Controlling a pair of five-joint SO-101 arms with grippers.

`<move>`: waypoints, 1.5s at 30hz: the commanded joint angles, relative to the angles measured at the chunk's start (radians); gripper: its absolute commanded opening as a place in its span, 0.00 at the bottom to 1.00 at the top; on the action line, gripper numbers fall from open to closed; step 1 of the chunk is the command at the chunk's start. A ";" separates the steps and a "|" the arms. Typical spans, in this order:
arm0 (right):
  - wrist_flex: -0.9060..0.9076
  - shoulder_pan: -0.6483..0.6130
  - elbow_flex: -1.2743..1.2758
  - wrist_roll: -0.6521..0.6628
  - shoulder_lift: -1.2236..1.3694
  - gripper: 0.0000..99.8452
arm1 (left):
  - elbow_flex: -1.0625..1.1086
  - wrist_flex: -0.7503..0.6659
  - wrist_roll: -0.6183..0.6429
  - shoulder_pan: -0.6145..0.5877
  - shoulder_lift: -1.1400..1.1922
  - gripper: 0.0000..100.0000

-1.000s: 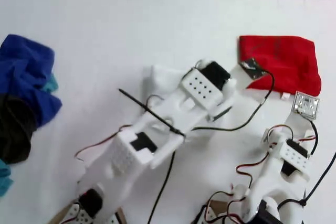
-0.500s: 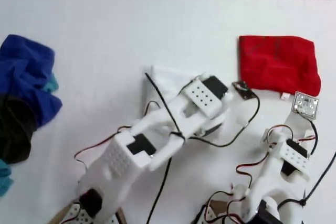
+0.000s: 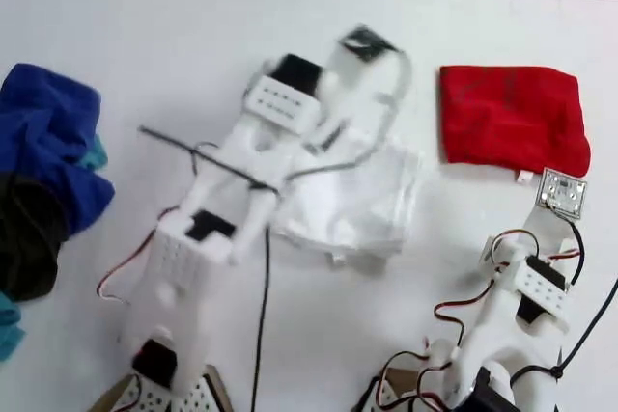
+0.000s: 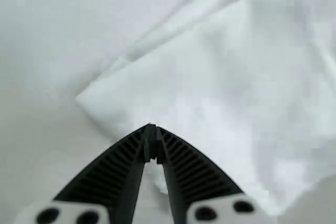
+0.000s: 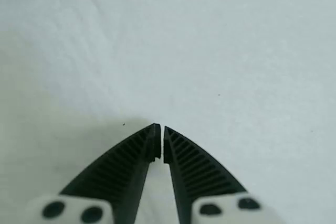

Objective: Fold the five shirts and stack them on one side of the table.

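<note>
Since a second ago the left arm has swung away, uncovering the white shirt [image 3: 357, 205]. Left claw [image 4: 152, 129] is closed just above its folded edge, perhaps pinching cloth. Right claw [image 5: 160, 129] is closed, empty. Folding seems nearly done; next it must go on the red shirt [image 3: 512, 118].

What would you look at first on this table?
The bright red folded shirt on the right pops out most. Next comes the heap of blue, black and teal shirts at the left edge. In the middle, the left arm leans over a white shirt.
</note>
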 commanded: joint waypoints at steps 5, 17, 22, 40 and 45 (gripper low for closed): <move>-0.018 -0.002 -0.012 -0.006 -0.031 0.02 | -0.005 -0.138 -0.012 -0.098 0.143 0.03; -0.018 -0.008 -0.012 0.000 -0.030 0.02 | -0.019 -0.110 -0.011 -0.215 0.172 0.03; 0.096 -0.076 -0.107 0.003 -0.039 0.02 | -0.102 -0.012 -0.006 -0.195 0.140 0.03; 0.727 -0.559 -0.911 0.002 0.328 0.02 | 0.199 0.193 -0.011 -0.351 -0.420 0.03; 0.731 -0.696 -0.937 0.054 0.420 0.02 | 0.697 -0.029 -0.012 -0.465 -0.689 0.03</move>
